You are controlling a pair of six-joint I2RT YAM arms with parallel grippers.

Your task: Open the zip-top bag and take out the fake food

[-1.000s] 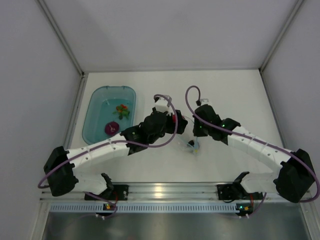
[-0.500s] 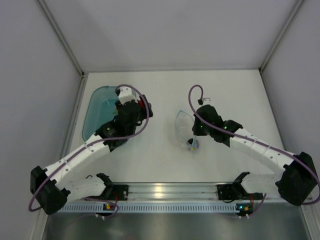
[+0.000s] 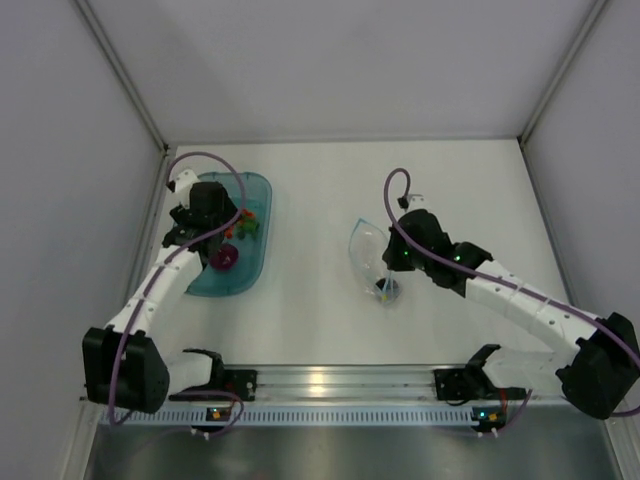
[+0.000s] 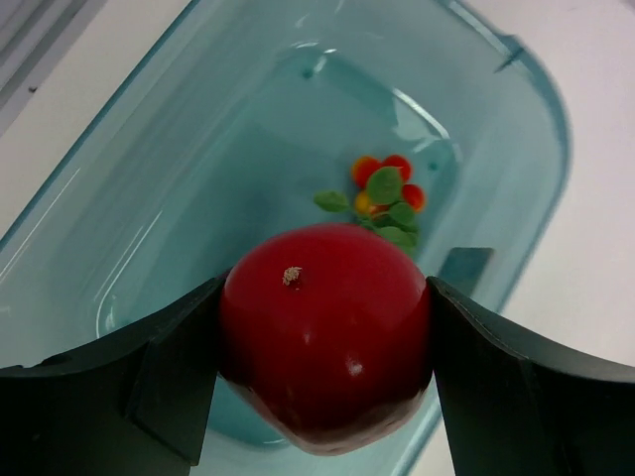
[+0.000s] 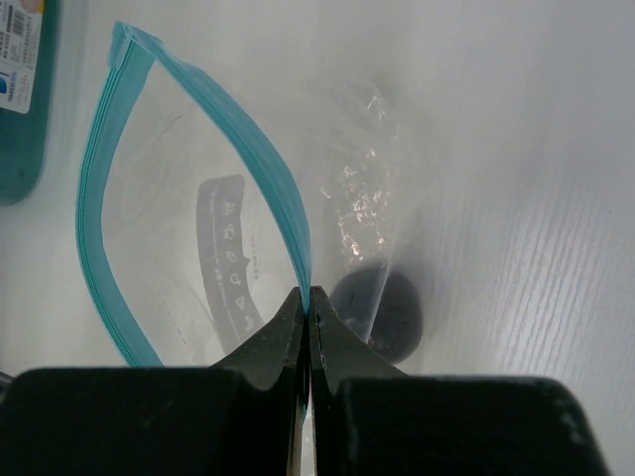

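**Entry: bag-emptying cell, mid-task**

1. Small clear crinkly plastic zip-top bag (image 3: 366,252) w/ light blue zip strip (image 5: 89,213): held up by right gripper over white table (image 3: 450,180), centre-right, mouth gaping toward the left.
2. Right gripper (image 5: 308,302): clenched on one lip of zip strip only; other lip hangs free.
3. Fake food, 4 pcs:
   - Glossy red ball (image 4: 322,317), pinched between both fingers of left gripper (image 4: 325,342), held above the tub.
   - Green-orange-red bit (image 4: 385,193), on tub floor.
   - Pink-magenta piece (image 3: 222,258), in tub, near end.
   - Dark purple-black piece (image 5: 382,307), inside bag at its near end, just beside the right gripper's tips.
4. Translucent teal plastic tub (image 4: 179,188): far-left of table, well apart from bag.

**Risks (judgement)**
- Ball sits toward one wall of the tub per wrist view. An early or off-centre release could bounce it off the rim onto the table.
- Grip on a single lip is thin, so the strip may slip out and the mouth may sag closed over the dark piece.
- Any tug by the right arm could roll the dark piece deeper.
- When the left arm returns, it could snag the free lip.

**Markings**
- White sticker (image 5: 18,40) on a teal edge at the corner of the right wrist view: small print, illegible. No brand readable.
- Dark band w/ pale symbols (image 5: 230,253) seen through the bag film: unreadable, could be a print or a reflection.
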